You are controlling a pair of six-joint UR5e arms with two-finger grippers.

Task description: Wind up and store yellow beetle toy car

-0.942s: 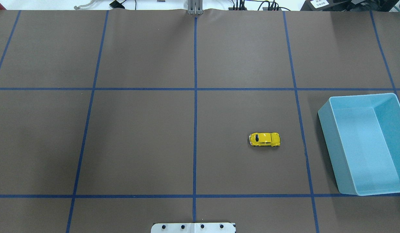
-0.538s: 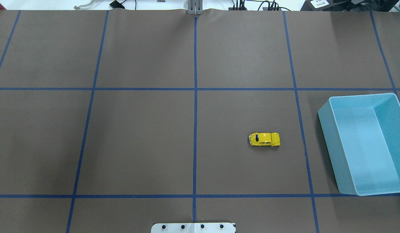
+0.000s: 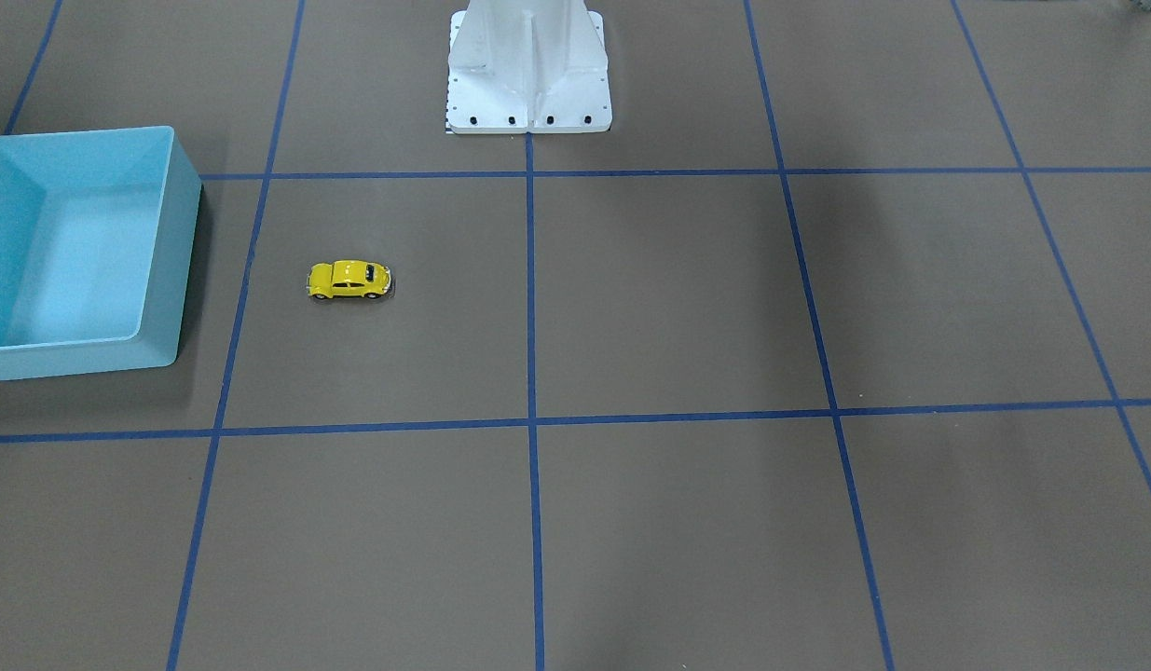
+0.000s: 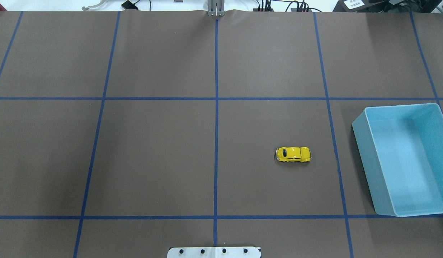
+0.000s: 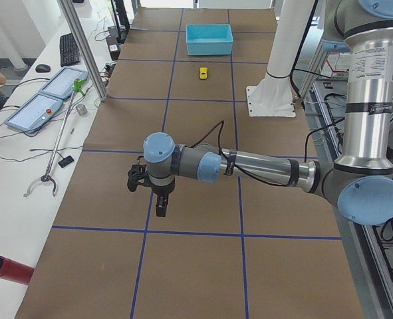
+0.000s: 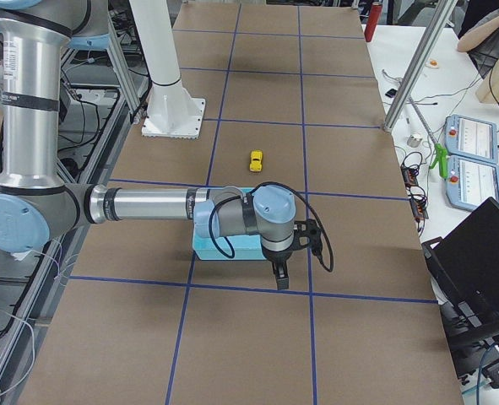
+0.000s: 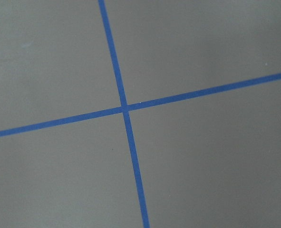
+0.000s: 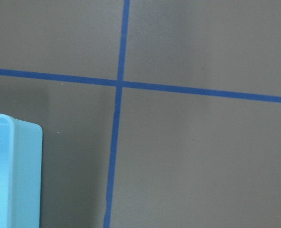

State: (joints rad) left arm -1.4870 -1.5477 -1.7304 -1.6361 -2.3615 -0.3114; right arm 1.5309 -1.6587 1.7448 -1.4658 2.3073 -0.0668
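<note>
car: yellow beetle toy car on its wheels on brown mat, near light blue bin, untouched | left gripper, right gripper: raised, well apart from car, likely staged for approach | pincers: cannot tell, either side

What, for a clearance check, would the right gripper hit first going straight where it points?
Probably bare table beside a tape crossing; the right gripper points down, seemingly clear of the light blue bin.

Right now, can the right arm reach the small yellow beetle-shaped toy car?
Probably yes. The yellow toy car stands alone; only the light blue plastic bin lies between it and the right gripper, and looks passable from above.
</note>
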